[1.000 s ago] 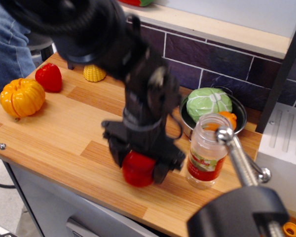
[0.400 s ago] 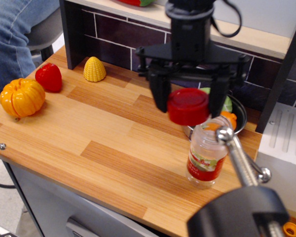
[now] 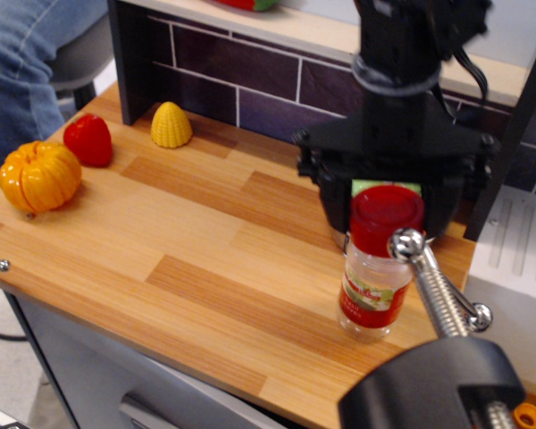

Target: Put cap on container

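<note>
The clear plastic jar (image 3: 372, 290) with a red and white label stands upright near the right front of the wooden counter. The glossy red cap (image 3: 385, 217) sits on top of the jar's mouth. My black gripper (image 3: 389, 207) hangs straight above the jar with a finger on each side of the cap, shut on it. The jar's rim is hidden by the cap.
A metal bowl (image 3: 338, 234) with a green cabbage (image 3: 386, 186) sits behind the gripper, mostly hidden. A yellow corn toy (image 3: 171, 124), a red pepper (image 3: 88, 139) and an orange pumpkin (image 3: 39, 175) lie at the left. A metal clamp (image 3: 429, 286) and a black knob (image 3: 438, 384) stand at front right.
The gripper lifted the cap from the counter, carried it right and lowered it onto the jar's mouth.
</note>
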